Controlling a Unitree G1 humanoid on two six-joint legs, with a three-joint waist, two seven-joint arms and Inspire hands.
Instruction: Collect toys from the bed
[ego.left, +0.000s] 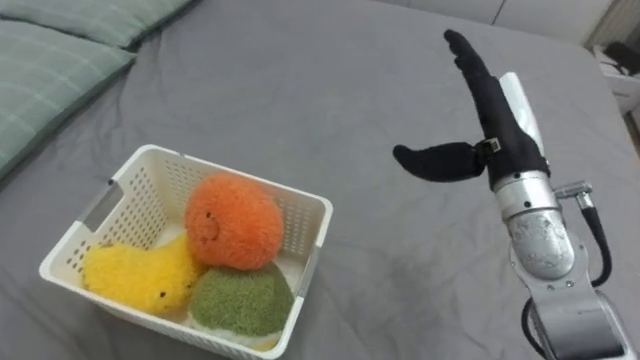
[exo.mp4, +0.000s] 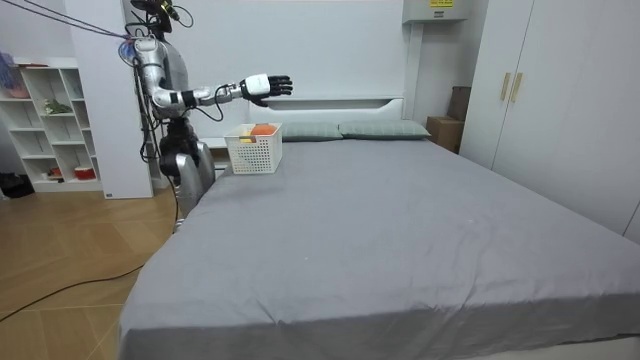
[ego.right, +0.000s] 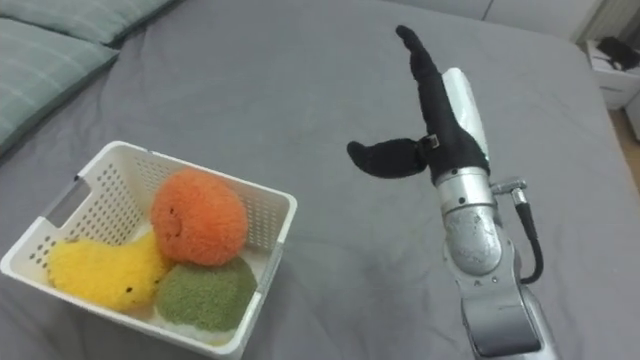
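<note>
A white slatted basket (ego.left: 300, 205) (ego.right: 270, 210) stands on the grey bed at the lower left. Three plush toys lie in it: an orange one (ego.left: 232, 220) (ego.right: 197, 216) on top, a yellow one (ego.left: 138, 273) (ego.right: 100, 271) at the left and a green one (ego.left: 242, 300) (ego.right: 203, 294) at the front. My right hand (ego.left: 492, 118) (ego.right: 437, 110) hangs over the sheet to the right of the basket, fingers straight, thumb spread, holding nothing. In the room view the basket (exo.mp4: 253, 148) sits at the bed's edge with my right hand (exo.mp4: 265, 86) stretched out above it.
Pale green pillows (ego.left: 60, 55) (ego.right: 50, 45) lie at the bed's head on the upper left. The grey sheet (ego.left: 340, 80) spreads flat beyond the basket. In the room view I stand beside the bed near a white shelf unit (exo.mp4: 50, 120) and wardrobes (exo.mp4: 560, 90).
</note>
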